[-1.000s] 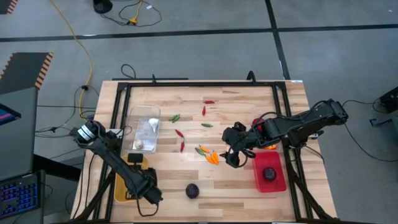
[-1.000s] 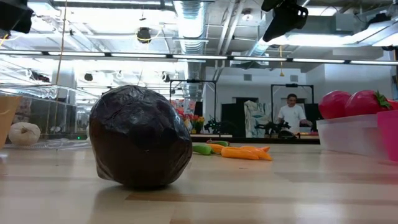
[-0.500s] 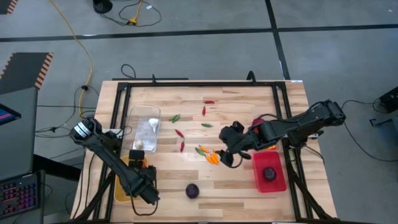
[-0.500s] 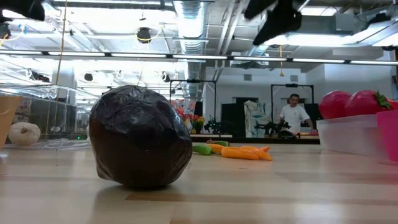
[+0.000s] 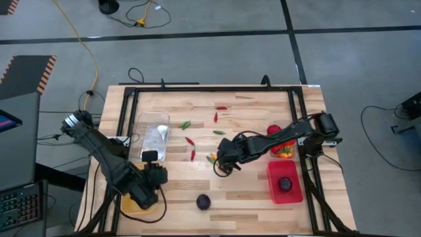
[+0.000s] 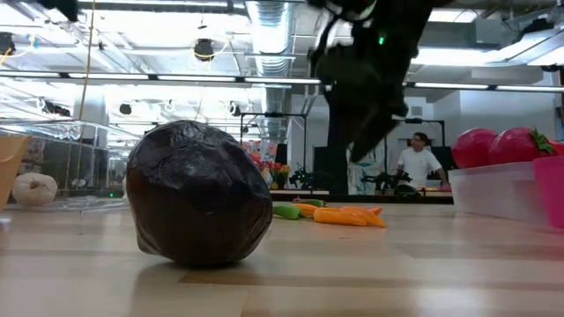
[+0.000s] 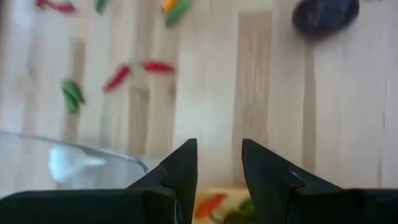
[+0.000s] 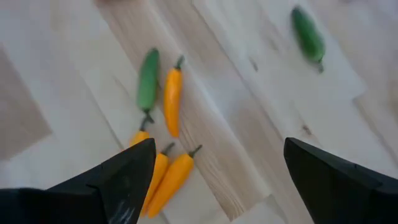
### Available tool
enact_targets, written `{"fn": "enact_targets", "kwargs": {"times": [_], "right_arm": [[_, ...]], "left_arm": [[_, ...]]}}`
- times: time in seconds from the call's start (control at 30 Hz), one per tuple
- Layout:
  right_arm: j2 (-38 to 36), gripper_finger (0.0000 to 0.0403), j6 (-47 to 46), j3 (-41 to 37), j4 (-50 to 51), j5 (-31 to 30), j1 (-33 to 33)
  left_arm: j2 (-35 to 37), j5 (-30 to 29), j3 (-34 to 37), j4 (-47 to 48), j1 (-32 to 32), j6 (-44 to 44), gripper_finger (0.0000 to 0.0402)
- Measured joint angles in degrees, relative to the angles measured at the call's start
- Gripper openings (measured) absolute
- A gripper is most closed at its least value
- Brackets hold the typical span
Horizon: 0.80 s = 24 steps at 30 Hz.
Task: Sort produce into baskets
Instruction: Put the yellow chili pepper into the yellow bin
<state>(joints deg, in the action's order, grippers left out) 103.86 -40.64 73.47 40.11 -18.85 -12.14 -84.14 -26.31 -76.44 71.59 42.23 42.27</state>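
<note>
Reaching farther out than a second ago, the right gripper (image 5: 219,160) hangs spread wide over the orange chillies (image 8: 165,163) and should centre before pinching.

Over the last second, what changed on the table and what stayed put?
The right gripper, jaws wide open and empty, swung from beside the red basket toward the table's middle, over the orange chillies. The left gripper shifted slightly up over the yellow basket, empty. The purple round, scattered chillies and clear basket stayed put.
</note>
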Motion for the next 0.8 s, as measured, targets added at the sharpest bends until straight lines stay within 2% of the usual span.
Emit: {"fn": "enact_targets", "kwargs": {"times": [0.1, 0.23, 0.5, 0.8], "right_arm": [[2.22, 0.0366, -0.09, 0.00, -0.18, 1.35, 0.69], [4.17, 0.0350, -1.14, -0.02, -0.32, 2.13, 1.30], [6.41, 0.0324, -1.59, 0.02, -0.95, 2.52, 2.10], [9.64, 0.0317, -1.58, 0.08, -2.07, 5.31, 1.92]], "left_arm": [[1.86, -3.77, -0.02, -0.77, 0.03, -1.40, 0.0113], [3.77, -6.02, -0.02, -0.67, 0.12, -1.50, 0.0113], [4.31, -6.05, -0.02, -0.69, 0.09, -1.22, 0.0113], [4.33, -6.02, -0.02, -0.64, 0.09, -1.11, 0.0113]]}}
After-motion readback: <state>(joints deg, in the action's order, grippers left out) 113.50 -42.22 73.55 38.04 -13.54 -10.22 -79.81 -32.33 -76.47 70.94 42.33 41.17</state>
